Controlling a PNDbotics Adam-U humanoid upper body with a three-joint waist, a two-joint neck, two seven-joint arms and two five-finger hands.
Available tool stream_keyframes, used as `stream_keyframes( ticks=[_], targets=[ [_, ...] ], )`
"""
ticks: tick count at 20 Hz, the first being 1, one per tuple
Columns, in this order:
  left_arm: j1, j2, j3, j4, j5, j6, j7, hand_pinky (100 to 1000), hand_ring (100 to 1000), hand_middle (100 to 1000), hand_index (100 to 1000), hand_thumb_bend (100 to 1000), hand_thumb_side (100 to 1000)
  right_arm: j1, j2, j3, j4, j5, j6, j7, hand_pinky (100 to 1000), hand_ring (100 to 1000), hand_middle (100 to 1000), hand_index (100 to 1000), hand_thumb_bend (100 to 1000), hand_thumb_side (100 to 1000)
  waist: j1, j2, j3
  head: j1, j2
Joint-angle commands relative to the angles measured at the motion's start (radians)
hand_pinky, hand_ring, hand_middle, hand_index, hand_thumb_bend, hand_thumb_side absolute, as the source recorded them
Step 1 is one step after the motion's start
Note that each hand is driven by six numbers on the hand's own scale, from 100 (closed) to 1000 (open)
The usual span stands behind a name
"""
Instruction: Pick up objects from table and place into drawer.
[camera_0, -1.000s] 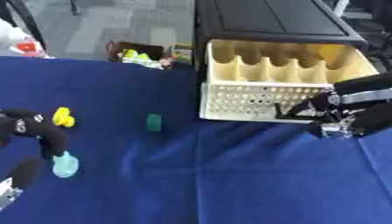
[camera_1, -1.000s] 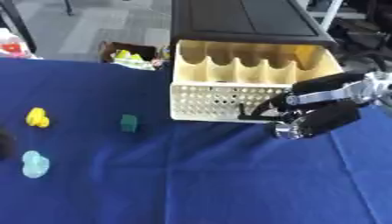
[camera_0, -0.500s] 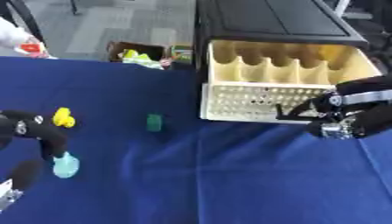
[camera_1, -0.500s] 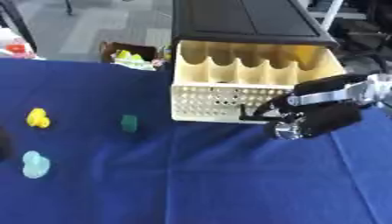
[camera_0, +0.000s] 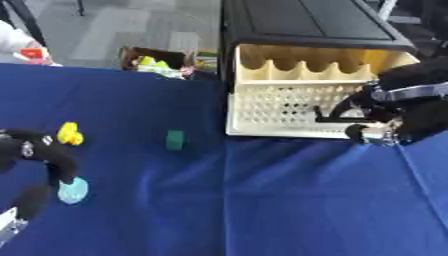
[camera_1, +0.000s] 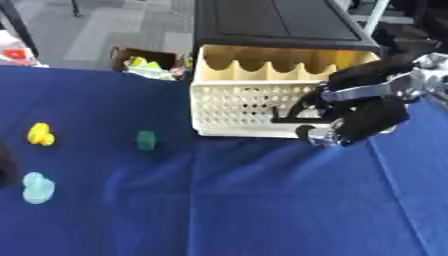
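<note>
- Right hand (camera_1: 363, 117), fingers curled and holding nothing visible, rests against the open drawer (camera_1: 262, 102) front.
- Left hand (camera_0: 39, 152), fingers curved, hovers well above the pale blue object (camera_0: 73, 190); lower it straight before closing.

A lab or office: blue-clothed table (camera_1: 262, 210), grey floor (camera_0: 131, 25), cardboard box (camera_1: 144, 57).

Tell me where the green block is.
The green block sits on the blue tablecloth, left of the cream drawer, with the yellow toy further to its left.
</note>
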Motion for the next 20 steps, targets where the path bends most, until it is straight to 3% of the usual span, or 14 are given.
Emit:
stream_keyframes(
  ticks=[1, 7, 11, 20],
  targets=[
    [-0.006, 0.022, 0.012, -0.011, 0.002, 0.003, -0.004, 397, 519, 530, 739, 100, 579, -0.033, -0.019, -0.013, 0.01, 0.006, -0.011, -0.005, 190, 231, 232, 940, 100, 1000, -0.001, -0.023, -0.001, 0.002, -0.005],
    [-0.005, 0.02, 0.014, -0.012, 0.004, 0.01, -0.007, 394, 517, 528, 736, 100, 580, -0.054, -0.009, 0.025, 0.032, 0.065, -0.073, -0.005, 100, 100, 100, 883, 100, 1000, -0.005, -0.022, 0.003, 0.001, -0.002],
    [-0.004, 0.021, 0.015, -0.012, 0.006, 0.01, -0.008, 394, 517, 528, 736, 100, 575, -0.07, 0.007, 0.048, 0.061, 0.098, -0.12, -0.005, 100, 100, 100, 861, 100, 1000, -0.002, -0.022, 0.004, 0.001, -0.002],
    [0.001, 0.027, 0.014, -0.009, 0.004, 0.007, -0.015, 392, 516, 528, 735, 100, 571, -0.115, 0.023, 0.095, 0.105, 0.077, -0.133, -0.005, 100, 109, 100, 872, 100, 1000, -0.007, -0.023, 0.003, 0.006, 0.005]
  ],
)
